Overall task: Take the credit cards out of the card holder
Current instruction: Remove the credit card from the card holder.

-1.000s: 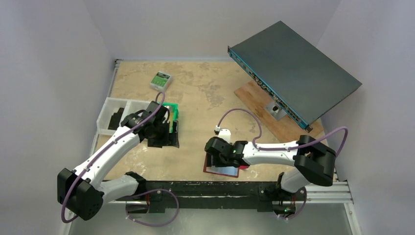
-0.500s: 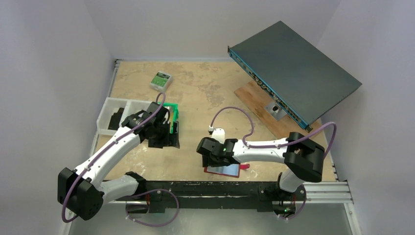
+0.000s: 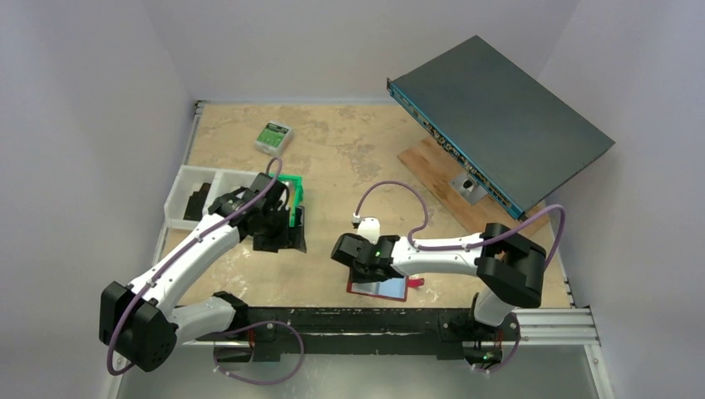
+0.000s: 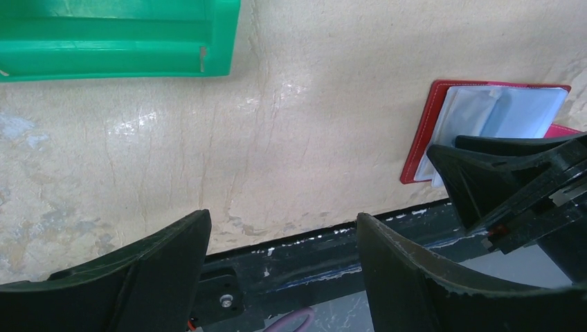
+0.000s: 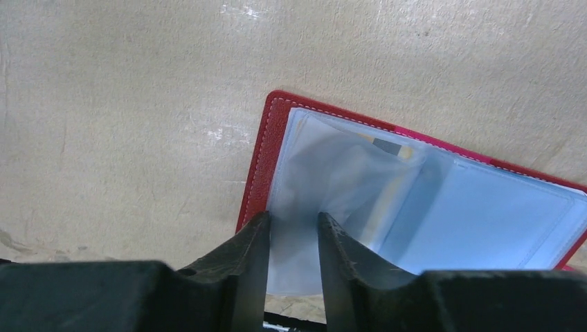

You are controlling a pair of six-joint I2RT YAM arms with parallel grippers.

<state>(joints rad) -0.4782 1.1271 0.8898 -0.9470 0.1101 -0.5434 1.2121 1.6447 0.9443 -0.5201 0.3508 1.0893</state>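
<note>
Overhead camera looks down; both close wrist cameras share the card holder (image 5: 257, 173).

We record a tan, mottled table (image 3: 349, 158). Lying on it:
- a red card holder (image 3: 387, 289), spread open near the front edge
- a green bin (image 3: 293, 189) left of centre
- a white divided tray (image 3: 179, 196) at the left edge
- a small green-and-white box (image 3: 273, 135) toward the back
- a wooden board (image 3: 428, 162) at right

Card holder (image 5: 257, 169): I read red cover, pale blue-grey pockets
Bin (image 4: 118, 41): bright green
Surface (image 4: 277, 138): mottled beige
</note>
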